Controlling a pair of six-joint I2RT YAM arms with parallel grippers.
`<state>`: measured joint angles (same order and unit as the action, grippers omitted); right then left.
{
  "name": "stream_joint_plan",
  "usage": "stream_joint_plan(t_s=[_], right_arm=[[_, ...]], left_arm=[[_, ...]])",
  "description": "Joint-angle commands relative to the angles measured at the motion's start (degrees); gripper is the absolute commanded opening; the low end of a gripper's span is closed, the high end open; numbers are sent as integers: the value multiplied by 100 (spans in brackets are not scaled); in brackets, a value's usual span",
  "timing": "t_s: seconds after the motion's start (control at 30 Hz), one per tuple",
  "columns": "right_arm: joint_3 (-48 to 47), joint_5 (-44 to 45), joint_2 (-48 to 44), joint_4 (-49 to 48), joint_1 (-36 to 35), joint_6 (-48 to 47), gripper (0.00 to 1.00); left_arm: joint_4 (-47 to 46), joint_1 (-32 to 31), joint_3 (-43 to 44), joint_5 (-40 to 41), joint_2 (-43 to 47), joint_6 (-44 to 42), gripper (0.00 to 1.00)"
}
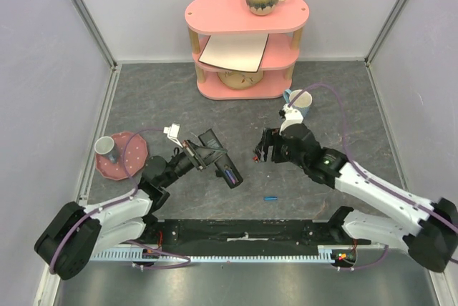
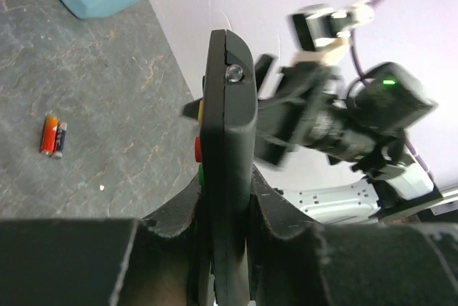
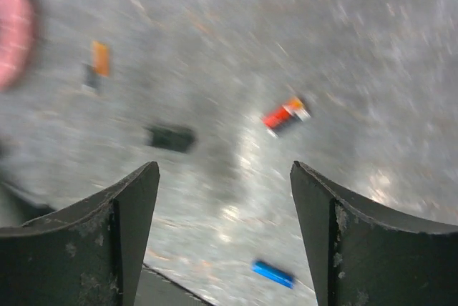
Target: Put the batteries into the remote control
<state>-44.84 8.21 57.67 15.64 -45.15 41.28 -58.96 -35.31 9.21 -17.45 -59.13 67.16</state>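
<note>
The grey, stone-patterned desk carries a pink shelf unit at the far middle and a blue mug just right of it. A pink plate sits at the left and a small blue cylinder near the front. Two batteries lie side by side, with a red-orange battery and a small black piece apart from them.

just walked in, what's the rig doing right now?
The left gripper is shut on the remote control and holds it flat. The right gripper is open and empty, hovering over the table; its wrist view is blurred. Batteries lie loose on the table, side by side, in neither gripper. A small blue cylinder lies near the arm bases.
</note>
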Motion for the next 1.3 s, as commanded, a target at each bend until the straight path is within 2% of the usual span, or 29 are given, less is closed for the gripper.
stream_joint_plan(t_s=[0.0, 0.2, 0.33, 0.67, 1.27], right_arm=[[554, 743, 551, 318, 6, -366, 79], [678, 919, 1087, -96, -12, -489, 67], [512, 1025, 1501, -298, -12, -463, 61], [-226, 1218, 2757, -369, -21, -270, 56], [-552, 1403, 3549, -254, -21, -59, 49]], left_arm=[[374, 24, -323, 154, 726, -282, 2], [1289, 24, -640, 356, 1824, -449, 2], [1641, 24, -763, 427, 2186, -475, 2], [1642, 24, -868, 374, 2354, -449, 2], [1633, 24, -921, 392, 2433, -475, 2]])
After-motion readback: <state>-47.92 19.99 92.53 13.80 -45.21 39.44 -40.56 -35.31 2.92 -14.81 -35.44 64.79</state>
